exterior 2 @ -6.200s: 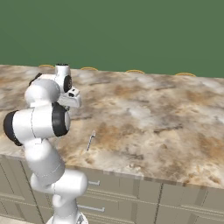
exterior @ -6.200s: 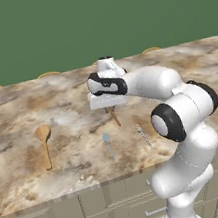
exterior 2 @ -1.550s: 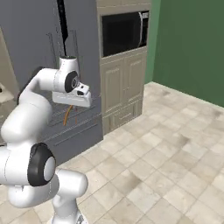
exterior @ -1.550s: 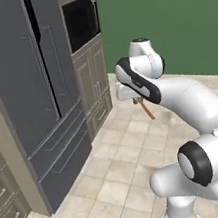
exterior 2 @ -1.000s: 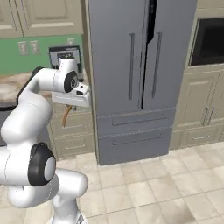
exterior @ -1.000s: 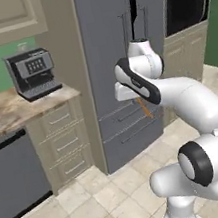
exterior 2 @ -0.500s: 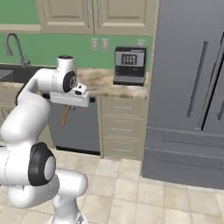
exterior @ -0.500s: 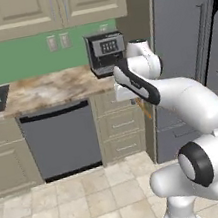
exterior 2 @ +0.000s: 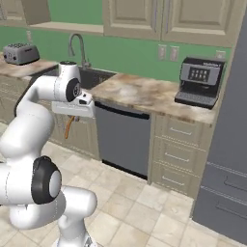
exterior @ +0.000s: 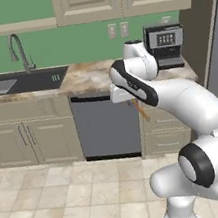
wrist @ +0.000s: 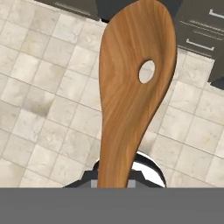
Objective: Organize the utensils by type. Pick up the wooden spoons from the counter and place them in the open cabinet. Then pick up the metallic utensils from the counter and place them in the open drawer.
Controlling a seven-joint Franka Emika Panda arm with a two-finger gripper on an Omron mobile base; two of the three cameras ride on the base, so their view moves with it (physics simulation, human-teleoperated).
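My pincer was closed down on the handle of a wooden spoon, and the spoon hung from it over the tiled floor. In the hand view the spoon's broad bowl, with a small oval hole through it, stretched away from the pincer above the beige tiles. From the left base view the spoon showed as an orange-brown stick slanting down below my wrist, in front of the tan drawer fronts; from the right it hung beside the cupboard under the sink.

Compared with half a second before, the whole scene had slid sideways, so the base had turned, not the things. The grey fridge that had filled the right side was now only a strip at the edge, the coffee machine sat further right on the counter, and the sink and its faucet had come fully into sight. A toaster had also appeared. My grip on the spoon looked unchanged.
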